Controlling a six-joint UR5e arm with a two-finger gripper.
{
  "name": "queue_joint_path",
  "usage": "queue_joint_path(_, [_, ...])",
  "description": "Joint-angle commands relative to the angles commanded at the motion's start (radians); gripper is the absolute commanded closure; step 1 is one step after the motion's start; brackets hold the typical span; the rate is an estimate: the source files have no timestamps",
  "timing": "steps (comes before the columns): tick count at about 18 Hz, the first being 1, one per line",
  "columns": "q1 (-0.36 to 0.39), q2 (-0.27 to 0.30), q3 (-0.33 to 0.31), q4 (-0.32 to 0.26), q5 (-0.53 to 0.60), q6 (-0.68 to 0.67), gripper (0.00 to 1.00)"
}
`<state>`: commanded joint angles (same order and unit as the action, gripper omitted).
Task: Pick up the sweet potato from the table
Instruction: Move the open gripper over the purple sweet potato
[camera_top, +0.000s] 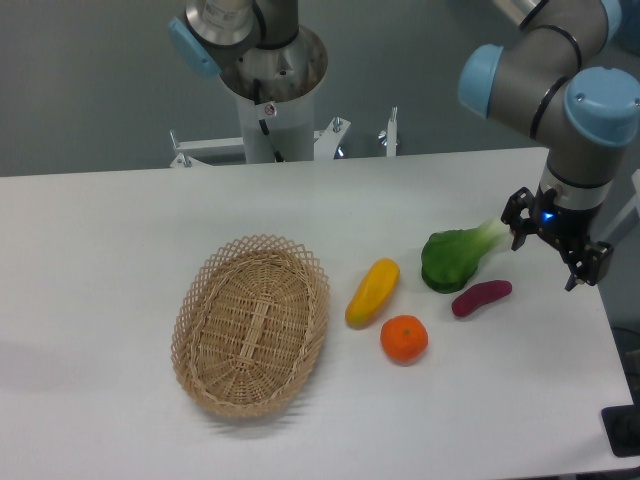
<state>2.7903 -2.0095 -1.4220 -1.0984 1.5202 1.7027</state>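
The sweet potato (481, 297) is seen lying on the white surface (120, 230) — just beside the green leafy vegetable (455, 258), with the orange (404, 338) nearby. The hand (548, 247) is held spread wide above the surface, right of the tuber — nothing gripped.
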Motion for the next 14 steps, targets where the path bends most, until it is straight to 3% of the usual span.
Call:
queue_joint_path(9, [-0.003, -0.024, -0.035, 0.012, 0.003, -0.015, 0.0])
queue_joint_path(14, [-0.008, -0.066, -0.071, 0.072, 0.008, -0.023, 0.0])
